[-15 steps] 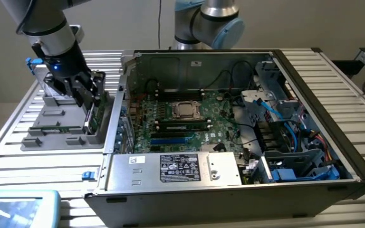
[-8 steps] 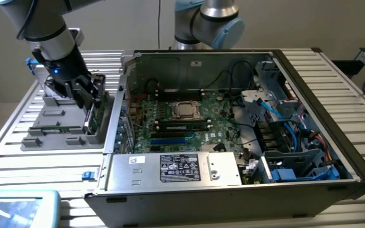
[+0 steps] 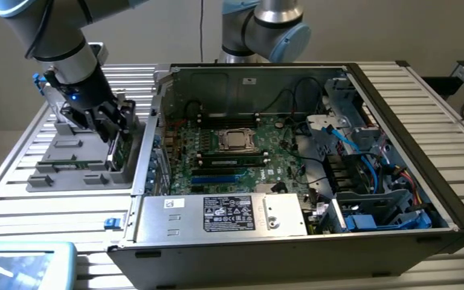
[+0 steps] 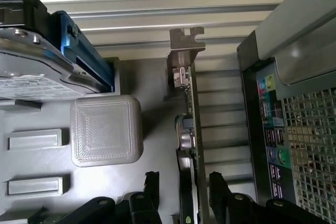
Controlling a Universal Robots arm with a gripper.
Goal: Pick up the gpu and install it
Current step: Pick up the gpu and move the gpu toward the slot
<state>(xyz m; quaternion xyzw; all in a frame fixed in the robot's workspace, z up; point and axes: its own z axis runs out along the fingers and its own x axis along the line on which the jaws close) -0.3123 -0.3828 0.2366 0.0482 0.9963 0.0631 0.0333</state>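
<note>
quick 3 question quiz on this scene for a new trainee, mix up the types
1. True or false: the gpu is already seated inside the computer case.
2. How does the pincer stand?
A. shut on the hard drive
B. open, one finger on either side of the gpu
C. open above the motherboard
3. Fill in: the gpu stands on edge in the gray ____ outside the case.

Key: 1 false; 2 B; 3 tray
</note>
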